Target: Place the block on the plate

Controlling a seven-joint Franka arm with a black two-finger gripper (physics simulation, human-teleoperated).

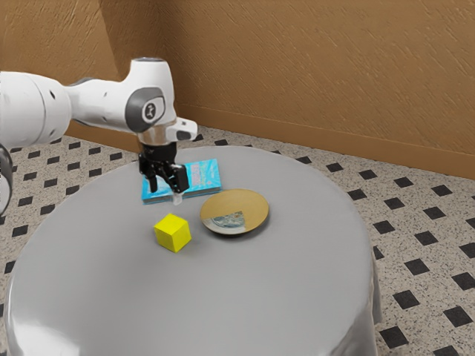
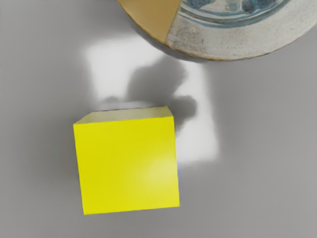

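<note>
In the exterior view: arm [image 1: 107, 104], full plate [image 1: 252, 208] outline and surroundings, all outside the coverage of the wrist view. In the wrist view: close detail of the yellow block [image 1: 173, 232], with bright upper face and a paler side face toward the plate; also a bright patch [image 2: 111, 64] on the worktop [image 1: 245, 297], crossed by a dark shadow [image 2: 156, 82], between block and plate. Plate coverage in the wrist view limited to part of the rim and decoration: tan section beside a pale section with blue patterning. Tool [image 1: 166, 187] state, per exterior view: fingers wide apart, above the worktop, clear of the block. Block position: resting on the worktop, near the plate but not touching, toward the exterior view's left and closer to that camera. Other items: blue-covered book [image 1: 205, 176], flat on the worktop beyond the tool, partly masked by the tool in the exterior view, and near the plate. Beyond the worktop: speckled floor [image 1: 434, 248] with dark diamond insets, and textured brown wall [image 1: 319, 74].
</note>
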